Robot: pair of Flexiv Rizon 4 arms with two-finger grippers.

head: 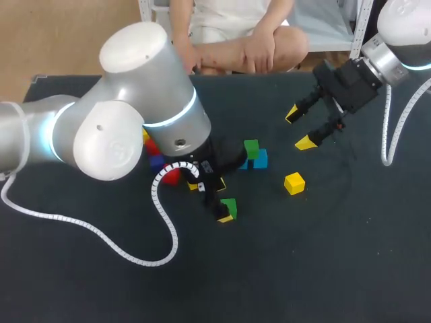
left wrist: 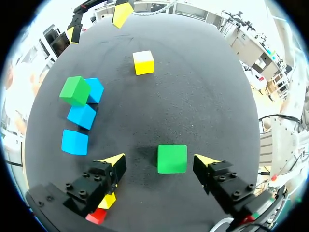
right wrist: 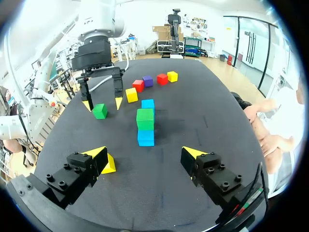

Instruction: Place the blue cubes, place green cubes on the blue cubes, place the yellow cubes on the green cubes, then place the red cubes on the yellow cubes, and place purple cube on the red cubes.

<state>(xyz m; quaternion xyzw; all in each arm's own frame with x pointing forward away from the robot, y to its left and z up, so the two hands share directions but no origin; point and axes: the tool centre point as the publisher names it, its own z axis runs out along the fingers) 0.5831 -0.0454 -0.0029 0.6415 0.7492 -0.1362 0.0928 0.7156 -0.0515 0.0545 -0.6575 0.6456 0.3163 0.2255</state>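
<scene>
Left hand [left wrist: 159, 158] | spread wide | green cube [left wrist: 172, 159] between its fingers [left wrist: 114, 161], touching neither

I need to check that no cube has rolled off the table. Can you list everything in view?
blue cubes: three, blue, in a row mid-table.
green cubes: two, green; one between the left gripper fingers, one stacked on an end blue cube.
yellow cubes: three, yellow; one alone near the right gripper, two ending the red-purple line.
red cubes: two, red, flanking the purple.
purple cube: one, purple.
table: one, dark.
left gripper: open, around the green cube.
right gripper: open, empty.
</scene>
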